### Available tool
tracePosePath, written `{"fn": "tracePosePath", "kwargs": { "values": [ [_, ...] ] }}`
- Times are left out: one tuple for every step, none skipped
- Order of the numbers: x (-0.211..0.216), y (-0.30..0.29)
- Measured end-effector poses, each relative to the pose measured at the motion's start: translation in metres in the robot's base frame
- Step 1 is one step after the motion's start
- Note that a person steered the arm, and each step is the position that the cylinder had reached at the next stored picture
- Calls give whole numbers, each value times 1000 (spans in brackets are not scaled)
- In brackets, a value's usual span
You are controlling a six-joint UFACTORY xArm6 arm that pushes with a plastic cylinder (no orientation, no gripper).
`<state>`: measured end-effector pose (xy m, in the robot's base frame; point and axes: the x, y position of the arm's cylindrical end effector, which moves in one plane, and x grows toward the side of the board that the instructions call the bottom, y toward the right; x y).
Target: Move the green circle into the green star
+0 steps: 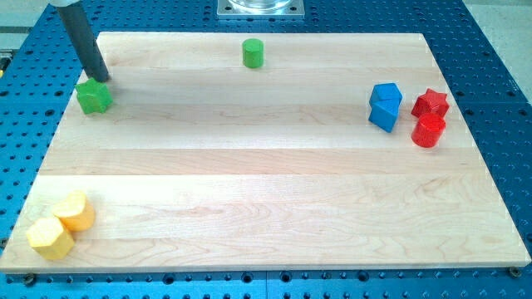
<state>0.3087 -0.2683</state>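
The green circle (253,52) is a small green cylinder near the top edge of the wooden board (266,191), a little left of centre. The green star (94,96) lies near the board's upper left corner. My tip (101,79) is at the end of the dark rod that slants down from the view's top left. It rests right at the star's upper edge, touching it or nearly so. The green circle is far to the right of my tip.
Two blue blocks (385,105) sit together at the right. A red star (431,103) and a red cylinder (429,130) are next to them. Two yellow blocks (61,225) lie at the bottom left corner. A metal mount (261,8) is above the board.
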Motion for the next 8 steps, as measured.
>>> {"fn": "tracePosePath", "kwargs": {
  "values": [
    [17, 0],
    [36, 1],
    [30, 14],
    [28, 53],
    [31, 116],
    [28, 161],
    [41, 223],
    [41, 236]
  ]
}}
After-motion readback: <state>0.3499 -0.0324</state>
